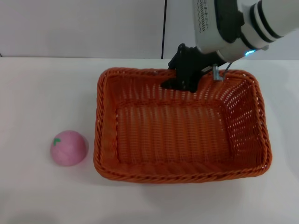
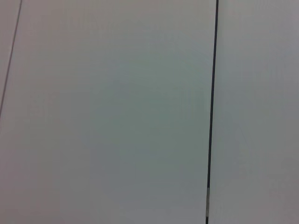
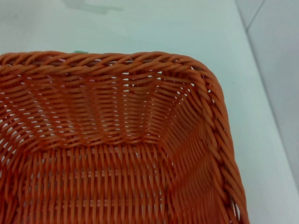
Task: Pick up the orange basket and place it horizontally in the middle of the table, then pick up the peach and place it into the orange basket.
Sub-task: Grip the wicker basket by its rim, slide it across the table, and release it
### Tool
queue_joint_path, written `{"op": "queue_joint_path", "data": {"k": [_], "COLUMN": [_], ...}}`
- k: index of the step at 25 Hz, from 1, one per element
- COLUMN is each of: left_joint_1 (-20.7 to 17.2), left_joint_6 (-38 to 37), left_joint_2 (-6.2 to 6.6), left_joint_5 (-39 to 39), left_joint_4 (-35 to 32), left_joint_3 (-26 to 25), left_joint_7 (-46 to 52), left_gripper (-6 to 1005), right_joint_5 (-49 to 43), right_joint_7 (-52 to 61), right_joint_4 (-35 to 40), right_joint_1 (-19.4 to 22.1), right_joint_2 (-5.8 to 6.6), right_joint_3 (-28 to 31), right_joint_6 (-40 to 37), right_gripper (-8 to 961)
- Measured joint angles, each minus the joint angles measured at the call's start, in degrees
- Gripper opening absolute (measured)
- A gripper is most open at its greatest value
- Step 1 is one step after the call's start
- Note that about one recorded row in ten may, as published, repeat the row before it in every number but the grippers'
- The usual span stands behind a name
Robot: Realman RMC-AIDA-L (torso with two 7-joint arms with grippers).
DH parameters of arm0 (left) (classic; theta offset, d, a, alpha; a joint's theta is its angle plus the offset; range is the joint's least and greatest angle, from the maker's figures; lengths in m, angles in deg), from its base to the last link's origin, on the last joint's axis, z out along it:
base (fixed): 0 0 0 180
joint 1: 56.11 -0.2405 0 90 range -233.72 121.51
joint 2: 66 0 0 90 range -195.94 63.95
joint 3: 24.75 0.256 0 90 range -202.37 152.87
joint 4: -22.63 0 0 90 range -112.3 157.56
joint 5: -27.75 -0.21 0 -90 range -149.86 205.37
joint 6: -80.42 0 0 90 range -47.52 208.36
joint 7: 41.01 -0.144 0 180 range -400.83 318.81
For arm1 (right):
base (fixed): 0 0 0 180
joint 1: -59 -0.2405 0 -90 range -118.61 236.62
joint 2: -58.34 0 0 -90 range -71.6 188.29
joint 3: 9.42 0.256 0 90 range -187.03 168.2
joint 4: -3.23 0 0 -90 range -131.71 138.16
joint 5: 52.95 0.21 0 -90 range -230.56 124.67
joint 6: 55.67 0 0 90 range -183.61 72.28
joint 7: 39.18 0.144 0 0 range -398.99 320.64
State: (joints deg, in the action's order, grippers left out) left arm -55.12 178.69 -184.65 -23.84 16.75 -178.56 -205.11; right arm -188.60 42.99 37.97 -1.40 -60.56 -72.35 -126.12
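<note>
Here the white tabletop point(image 1: 42, 93) carries the orange basket point(image 1: 180, 175) upright near its middle, long axis running left to right across the head view, with bare tabletop on every side of it. The right gripper point(image 1: 180, 81) sits at the basket's far rim, though whether its jaws are spread or pinching the weave cannot be told. The pink peach point(image 1: 69, 147) rests just left of the basket, apart from it, green leaf mark up.

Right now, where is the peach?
In the head view, the peach sits on the table at the robot's left, just outside the orange basket.
</note>
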Motion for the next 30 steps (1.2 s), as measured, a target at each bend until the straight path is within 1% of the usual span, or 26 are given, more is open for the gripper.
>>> {"op": "queue_joint_path", "data": {"k": [4,8,13,14,15,17,19,25,27,29,30], "left_joint_1": [0.14,0.17,0.23,0.24,0.24,0.24,0.24,0.39,0.41,0.41,0.4], "left_joint_6": [-0.33,-0.42,-0.46,-0.47,-0.46,-0.46,-0.47,-0.67,-0.67,-0.68,-0.67], "left_joint_2": [-0.01,-0.01,-0.01,0.0,-0.01,-0.04,-0.1,-0.09,-0.09,-0.07,-0.06], "left_joint_5": [0.0,0.0,0.0,0.0,0.0,0.0,0.0,0.0,0.0,0.01,-0.01], "left_joint_4": [-0.05,-0.08,-0.11,-0.11,-0.11,-0.11,-0.1,-0.09,-0.09,-0.02,0.12], "left_joint_3": [0.08,0.18,0.36,0.44,0.51,0.66,0.94,1.12,1.14,1.35,1.66], "left_joint_7": [0.0,0.0,0.0,0.0,0.0,0.0,0.0,0.0,0.0,0.0,0.0], "left_gripper": [820,820,820,820,820,820,820,820,820,820,819], "right_joint_5": [0.65,1.57,3.0,4.41,4.41,5.63,8.29,10.02,10.29,10.38,10.44], "right_joint_7": [0.09,0.35,0.74,0.53,0.53,0.48,0.4,0.27,0.3,1.38,2.43], "right_joint_4": [-0.61,-0.64,-0.65,-0.64,-0.64,-0.56,-0.46,0.19,1.62,4.83,7.81], "right_joint_1": [0.16,0.28,0.7,1.09,1.09,1.45,2.02,2.8,3.72,5.67,7.44], "right_joint_2": [-0.43,-0.46,-0.51,-0.53,-0.53,-0.53,-0.54,-0.64,-0.64,-0.64,-0.64], "right_joint_3": [-0.43,-0.49,-0.92,-2.65,-2.65,-5.28,-9.4,-11.86,-12.11,-12.18,-12.19], "right_joint_6": [2.72,3.12,4.23,5.35,5.35,6.84,8.77,9.99,9.81,8.97,8.16], "right_gripper": [134,135,210,225,240,270,300,461,515,513,513]}}
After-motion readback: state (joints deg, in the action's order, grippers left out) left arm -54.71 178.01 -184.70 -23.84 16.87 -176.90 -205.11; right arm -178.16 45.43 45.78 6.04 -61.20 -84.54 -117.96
